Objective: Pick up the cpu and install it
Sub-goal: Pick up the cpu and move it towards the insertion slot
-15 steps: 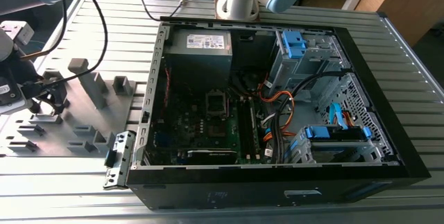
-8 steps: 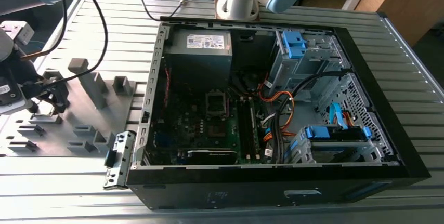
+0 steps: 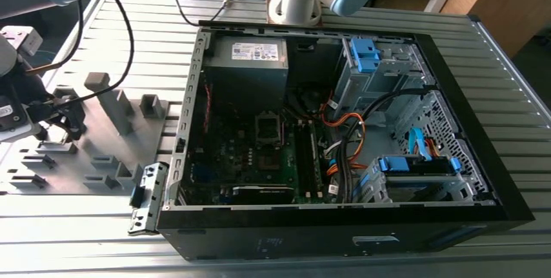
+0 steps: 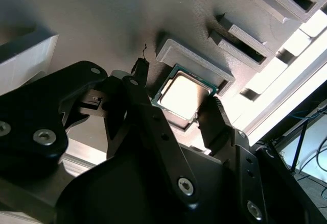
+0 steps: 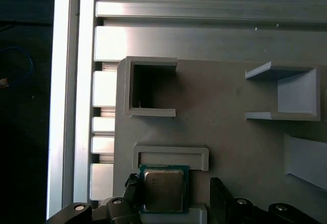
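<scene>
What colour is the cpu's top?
The cpu top is silver-grey, with a thin green rim; the first wrist view shows it best.

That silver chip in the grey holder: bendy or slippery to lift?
The cpu looks like a flat, rigid plate, so it probably won't flex. Its shiny top suggests a smooth, slippery surface. Thin and low in the grey holder, it likely offers only narrow edges to grip.

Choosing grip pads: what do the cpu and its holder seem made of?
The cpu: apparently metal top, silver-grey, glaring bright in the second wrist view; the thin greenish rim looks like circuit board. The holder: matte grey plastic, possibly printed, judging by its dull even surface.
</scene>
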Controlling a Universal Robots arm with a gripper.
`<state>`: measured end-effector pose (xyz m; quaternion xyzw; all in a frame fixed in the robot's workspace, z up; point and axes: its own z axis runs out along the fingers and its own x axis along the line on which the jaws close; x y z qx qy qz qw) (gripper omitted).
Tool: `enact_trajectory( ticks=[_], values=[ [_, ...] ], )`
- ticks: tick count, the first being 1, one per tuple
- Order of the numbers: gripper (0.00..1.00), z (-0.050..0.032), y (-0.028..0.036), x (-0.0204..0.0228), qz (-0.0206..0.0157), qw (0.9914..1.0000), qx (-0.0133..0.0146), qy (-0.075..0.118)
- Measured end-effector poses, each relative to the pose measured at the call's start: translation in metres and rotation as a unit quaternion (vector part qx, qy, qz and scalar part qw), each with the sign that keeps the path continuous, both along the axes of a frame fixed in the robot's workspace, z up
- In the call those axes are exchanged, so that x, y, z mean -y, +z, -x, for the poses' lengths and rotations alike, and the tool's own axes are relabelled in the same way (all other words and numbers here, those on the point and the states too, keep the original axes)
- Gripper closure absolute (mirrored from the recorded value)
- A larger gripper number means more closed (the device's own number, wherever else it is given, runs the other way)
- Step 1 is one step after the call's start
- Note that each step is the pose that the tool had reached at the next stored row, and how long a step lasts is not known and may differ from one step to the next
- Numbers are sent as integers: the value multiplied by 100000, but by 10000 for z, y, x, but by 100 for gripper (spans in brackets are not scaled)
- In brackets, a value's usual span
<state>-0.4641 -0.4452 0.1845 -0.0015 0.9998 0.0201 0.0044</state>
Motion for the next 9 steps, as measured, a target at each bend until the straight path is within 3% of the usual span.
enact_trajectory(
  ticks=[9],
  values=[
    [33,-3,0,0,0,100000,4,0]
  ],
)
